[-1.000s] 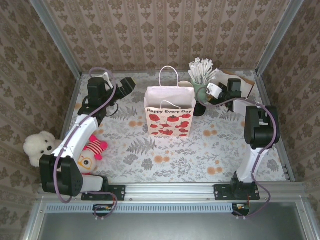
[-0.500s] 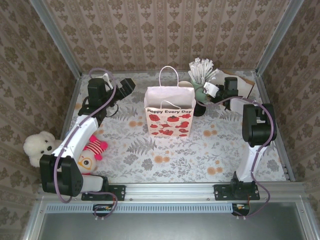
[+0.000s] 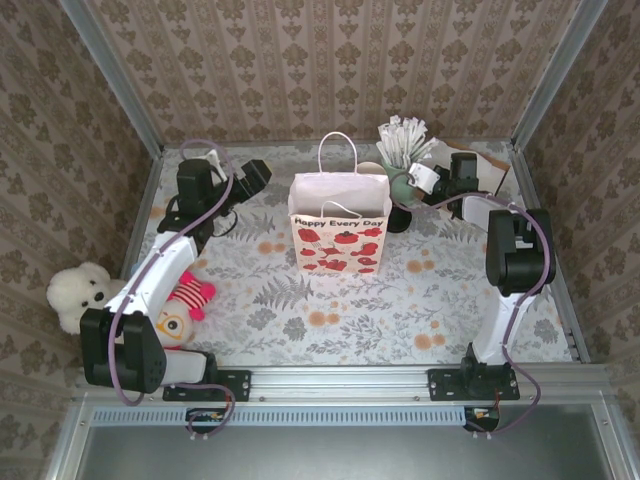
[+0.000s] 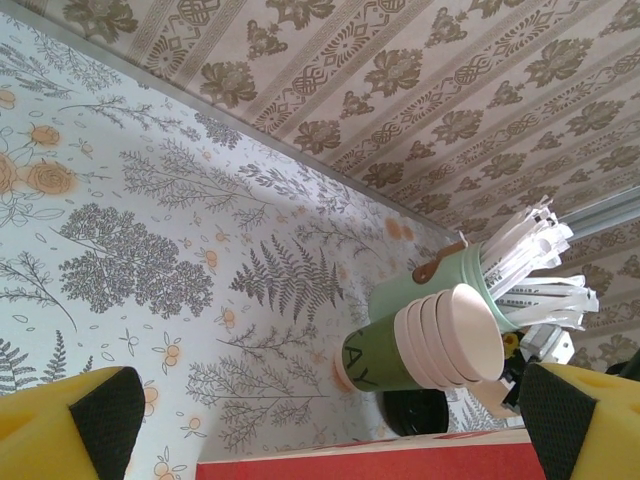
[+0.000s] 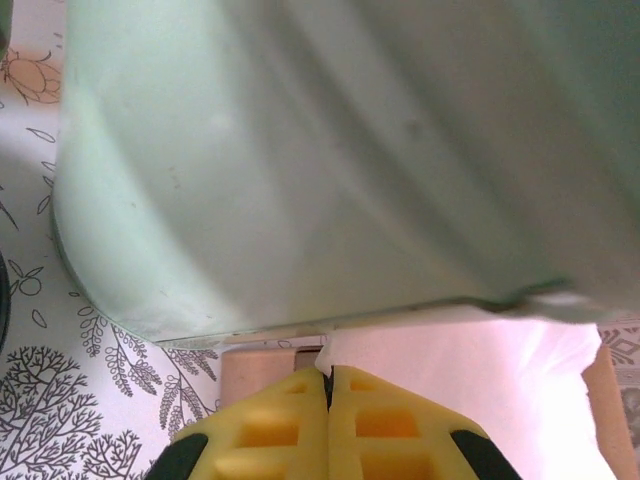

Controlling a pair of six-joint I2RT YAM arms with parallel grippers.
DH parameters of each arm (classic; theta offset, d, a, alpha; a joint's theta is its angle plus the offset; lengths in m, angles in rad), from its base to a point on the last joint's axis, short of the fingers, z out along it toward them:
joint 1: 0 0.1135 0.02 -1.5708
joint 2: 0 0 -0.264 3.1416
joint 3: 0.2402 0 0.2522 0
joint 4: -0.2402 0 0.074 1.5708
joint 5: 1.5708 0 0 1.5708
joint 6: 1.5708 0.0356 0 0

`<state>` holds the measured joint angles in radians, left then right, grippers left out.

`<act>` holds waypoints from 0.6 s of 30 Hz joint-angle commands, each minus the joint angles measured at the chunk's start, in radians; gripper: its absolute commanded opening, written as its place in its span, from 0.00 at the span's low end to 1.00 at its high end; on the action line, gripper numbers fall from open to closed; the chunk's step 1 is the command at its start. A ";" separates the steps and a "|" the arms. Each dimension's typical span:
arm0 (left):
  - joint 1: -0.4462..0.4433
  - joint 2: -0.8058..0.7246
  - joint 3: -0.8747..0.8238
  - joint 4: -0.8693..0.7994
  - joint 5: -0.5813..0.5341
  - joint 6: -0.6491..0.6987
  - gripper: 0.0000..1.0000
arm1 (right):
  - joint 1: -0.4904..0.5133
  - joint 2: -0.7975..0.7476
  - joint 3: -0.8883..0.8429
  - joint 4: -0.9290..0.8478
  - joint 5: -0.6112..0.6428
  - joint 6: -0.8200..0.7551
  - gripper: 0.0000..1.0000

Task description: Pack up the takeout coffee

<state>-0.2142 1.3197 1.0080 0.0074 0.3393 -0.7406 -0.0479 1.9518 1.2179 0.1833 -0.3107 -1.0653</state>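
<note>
A low stack of black lids stands just right of the white paper bag with red flowers. My right gripper is at the back right, against the mint-green stirrer cup. Its yellow fingers are shut, with the corner of a white napkin pinched between them. My left gripper hovers at the back left, wide open and holding nothing. Its pads frame the bag's red rim.
A stack of cream cups lies against the stirrer cup behind the bag. A wooden holder sits under the napkin. A white teddy and a red plush toy lie at the left front.
My right gripper has closed from partly open to shut on the napkin corner and edged slightly back. The left arm has hardly moved.
</note>
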 commanded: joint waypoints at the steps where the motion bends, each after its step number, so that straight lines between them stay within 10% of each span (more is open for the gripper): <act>1: 0.010 -0.028 -0.009 0.029 0.001 -0.010 1.00 | -0.012 -0.064 -0.009 0.007 -0.013 0.027 0.00; 18: 0.020 -0.053 0.007 0.038 -0.007 0.029 1.00 | -0.115 -0.301 -0.145 0.094 0.050 0.203 0.00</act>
<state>-0.2012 1.3014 1.0069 0.0082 0.3389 -0.7391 -0.1452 1.7363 1.1004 0.1928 -0.2768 -0.9833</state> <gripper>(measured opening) 0.997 0.050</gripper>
